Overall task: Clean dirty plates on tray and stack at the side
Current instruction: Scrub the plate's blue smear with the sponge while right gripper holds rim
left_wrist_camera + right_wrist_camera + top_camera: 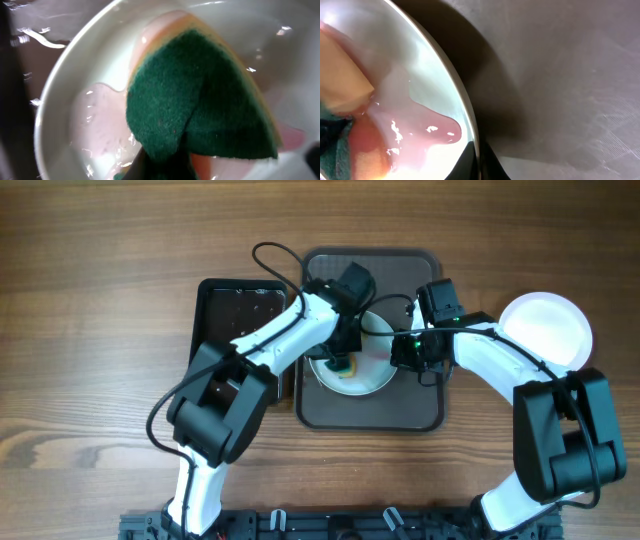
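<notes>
A white plate point(368, 373) lies on the dark brown tray point(420, 412) in the overhead view. My left gripper point(341, 360) is shut on a green-and-yellow sponge point(200, 105) and presses it onto the wet plate point(80, 90). My right gripper point(408, 352) is shut on the plate's right rim point(465, 110), one finger inside and one outside. A plain white plate point(545, 330) rests on the table at the right. No teal smear shows on either plate.
A smaller glossy black tray point(225, 315) sits left of the brown tray, partly under my left arm. Pinkish water pools on the plate point(420, 135). The wooden table point(100, 330) surrounds both trays.
</notes>
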You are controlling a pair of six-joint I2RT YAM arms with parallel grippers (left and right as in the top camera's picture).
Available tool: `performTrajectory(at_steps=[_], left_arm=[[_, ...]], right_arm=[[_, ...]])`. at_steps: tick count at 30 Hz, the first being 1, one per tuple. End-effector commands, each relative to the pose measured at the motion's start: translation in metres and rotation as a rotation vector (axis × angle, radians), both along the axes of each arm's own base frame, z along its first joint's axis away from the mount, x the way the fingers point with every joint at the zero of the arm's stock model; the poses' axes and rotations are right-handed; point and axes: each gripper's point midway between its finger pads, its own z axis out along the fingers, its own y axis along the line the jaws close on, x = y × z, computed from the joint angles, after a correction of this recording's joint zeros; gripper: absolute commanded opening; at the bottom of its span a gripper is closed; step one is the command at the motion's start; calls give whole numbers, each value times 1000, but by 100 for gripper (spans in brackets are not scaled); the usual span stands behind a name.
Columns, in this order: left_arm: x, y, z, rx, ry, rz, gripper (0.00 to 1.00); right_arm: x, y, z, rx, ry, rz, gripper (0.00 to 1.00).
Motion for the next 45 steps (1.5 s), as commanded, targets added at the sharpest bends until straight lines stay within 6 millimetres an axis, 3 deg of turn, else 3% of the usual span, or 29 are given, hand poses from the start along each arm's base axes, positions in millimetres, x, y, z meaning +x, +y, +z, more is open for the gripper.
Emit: performTrajectory(at_steps=[1,2,5,10,13,17,23,25,27,30,32,36,40,45], left_arm=[[-28,-49,-6,-358,213,-77,4],[-32,-67,4,-460,235,-104,4],[-40,-89,17,-575,258,-153,4],[-47,-89,14,-542,257,-183,4],[-41,-60,-4,-382,235,-129,4],[-22,17,-27,-23,158,-34,4],[6,105,-26,299,64,83,4],[10,124,-22,355,53,139,4],[13,129,-19,357,47,156,4],[19,121,-19,314,30,157,4],[19,102,-22,231,38,147,4],[21,44,-21,-14,49,104,4],[19,-29,-10,-326,73,17,4],[6,-67,-18,-423,111,-10,4]], right_arm=[[-7,-17,-15,-73,47,-41,4],[-7,-17,-15,-73,47,-41,4],[-7,-17,-15,-73,47,-42,4],[-7,-17,-15,-71,53,-60,4],[-7,-17,-15,-70,55,-66,4],[-7,-17,-15,-70,55,-66,4],[-7,-17,-15,-70,54,-66,5],[-7,-17,-15,-70,54,-66,4],[-7,-17,-15,-70,54,-66,5],[-7,-17,-15,-70,54,-66,4],[-7,-17,-15,-70,54,-66,4],[-7,-17,-15,-74,53,-66,4],[-7,-18,-16,-82,50,-57,4],[-7,-19,-16,-83,53,-57,4]])
